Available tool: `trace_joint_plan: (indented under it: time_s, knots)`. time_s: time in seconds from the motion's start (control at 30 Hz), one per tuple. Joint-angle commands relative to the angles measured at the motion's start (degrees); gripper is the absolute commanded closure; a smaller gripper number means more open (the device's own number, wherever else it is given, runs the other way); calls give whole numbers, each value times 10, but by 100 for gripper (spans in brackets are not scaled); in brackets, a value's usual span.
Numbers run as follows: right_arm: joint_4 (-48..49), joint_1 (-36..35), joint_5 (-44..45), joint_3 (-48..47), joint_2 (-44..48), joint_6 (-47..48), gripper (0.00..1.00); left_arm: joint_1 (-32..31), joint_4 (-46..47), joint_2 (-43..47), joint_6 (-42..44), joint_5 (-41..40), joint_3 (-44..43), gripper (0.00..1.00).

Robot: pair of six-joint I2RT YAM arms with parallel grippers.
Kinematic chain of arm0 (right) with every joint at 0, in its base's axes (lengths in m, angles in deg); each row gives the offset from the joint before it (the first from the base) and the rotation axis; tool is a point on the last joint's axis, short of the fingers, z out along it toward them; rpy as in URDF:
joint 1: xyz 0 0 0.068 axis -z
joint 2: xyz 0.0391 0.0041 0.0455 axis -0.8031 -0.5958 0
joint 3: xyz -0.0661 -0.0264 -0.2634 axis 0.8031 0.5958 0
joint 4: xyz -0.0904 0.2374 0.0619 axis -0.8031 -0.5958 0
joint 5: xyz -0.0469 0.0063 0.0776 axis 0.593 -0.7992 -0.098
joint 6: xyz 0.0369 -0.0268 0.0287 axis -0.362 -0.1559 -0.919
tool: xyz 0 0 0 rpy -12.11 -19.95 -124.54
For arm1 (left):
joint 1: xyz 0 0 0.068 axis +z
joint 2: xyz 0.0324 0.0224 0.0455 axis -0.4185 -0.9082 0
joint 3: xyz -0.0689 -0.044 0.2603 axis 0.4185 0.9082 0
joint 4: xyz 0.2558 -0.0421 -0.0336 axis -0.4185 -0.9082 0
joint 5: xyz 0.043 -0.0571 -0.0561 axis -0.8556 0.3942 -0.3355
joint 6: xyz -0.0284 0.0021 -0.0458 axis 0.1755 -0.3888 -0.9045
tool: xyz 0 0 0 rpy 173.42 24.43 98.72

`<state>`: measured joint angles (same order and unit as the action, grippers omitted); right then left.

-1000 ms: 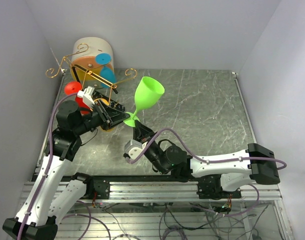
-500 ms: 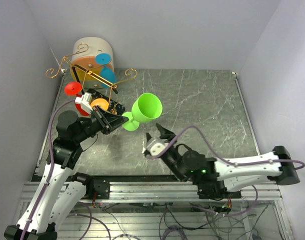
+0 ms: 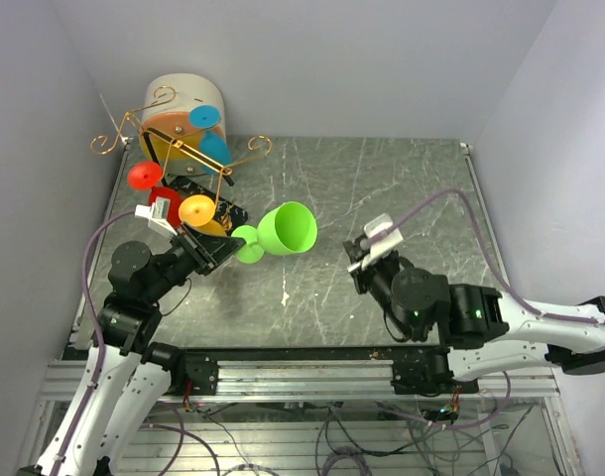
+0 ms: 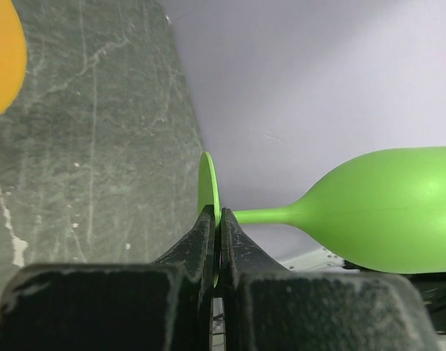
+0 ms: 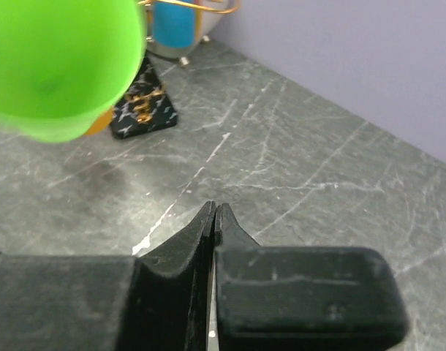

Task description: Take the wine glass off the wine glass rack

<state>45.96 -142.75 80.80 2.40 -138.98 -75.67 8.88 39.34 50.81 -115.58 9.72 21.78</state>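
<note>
Glass: the green wine glass (image 3: 286, 229) lies on its side in the air over the left half of the desk, its mouth turned toward the right edge, clear of the wires.
Left hand: my left gripper (image 4: 217, 221) pinches the glass's round foot edge-on, one finger on each face; the stem runs level away from it.
Right hand: my right gripper (image 5: 214, 213) has its fingers pressed together on nothing, above the desk's near right part, well apart from the glass.
Rack: the wine glass rack (image 3: 231, 210) stands in the far left corner, just beyond my left gripper.
Beside its rails: an orange glass (image 3: 196, 209) and a red glass (image 3: 144, 176).
Behind: a cream drum (image 3: 183, 91).
</note>
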Motion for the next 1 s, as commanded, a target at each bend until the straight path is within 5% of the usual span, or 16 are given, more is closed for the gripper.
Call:
trace_joint_plan:
  time_s: [0.0,0.17,0.3,0.43,0.57,0.97]
  knots:
    - [-74,85,-31,-80,-34,-48,100,-1,-40,26,75,-28,-21,93]
    - [-91,313,-262,-189,-90,-69,100,-1,-59,47,88,-38,-23,93]
    - [-133,409,-487,-268,-150,-96,100,-1,-84,38,111,-36,-41,93]
    - [-128,440,-654,-294,-160,-104,53,-1,-119,16,140,-38,-69,93]
    - [-110,440,-774,-291,-149,-107,43,-1,-111,2,145,-29,-75,93]
    - [-112,440,-822,-249,-141,-103,44,-1,-88,-23,146,-18,-89,93]
